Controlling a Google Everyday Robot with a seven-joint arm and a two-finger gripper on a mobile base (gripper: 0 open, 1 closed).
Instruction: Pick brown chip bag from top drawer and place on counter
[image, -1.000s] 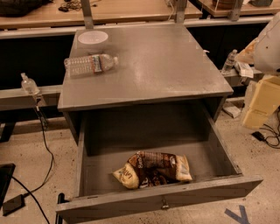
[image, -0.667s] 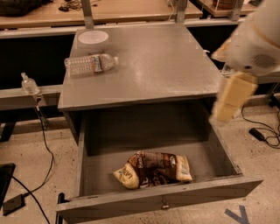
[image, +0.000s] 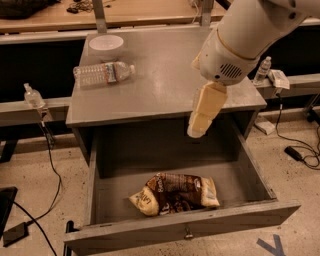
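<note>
1. my gripper (image: 196, 131): cream-coloured, hanging tip-down from my white arm (image: 250, 35) over the front edge of the counter and the back of the open drawer, right of centre. Whether my jaws are open or closed, I cannot tell. They hold nothing that I can see.
2. brown chip bag (image: 175, 194): lying flat on the drawer floor near the front panel, long side left to right, pale yellow ends outward. It sits below my jaws, nearer the front and slightly left, well apart from them.
3. top drawer (image: 255, 172): grey wood, pulled fully out, with a small metal knob (image: 188, 233) on the front.
4. counter (image: 160, 80): grey worn tabletop of the cabinet. It carries a clear water bottle (image: 102, 73) lying on its side and a white bowl (image: 106, 46) behind it, both at the left.
</note>
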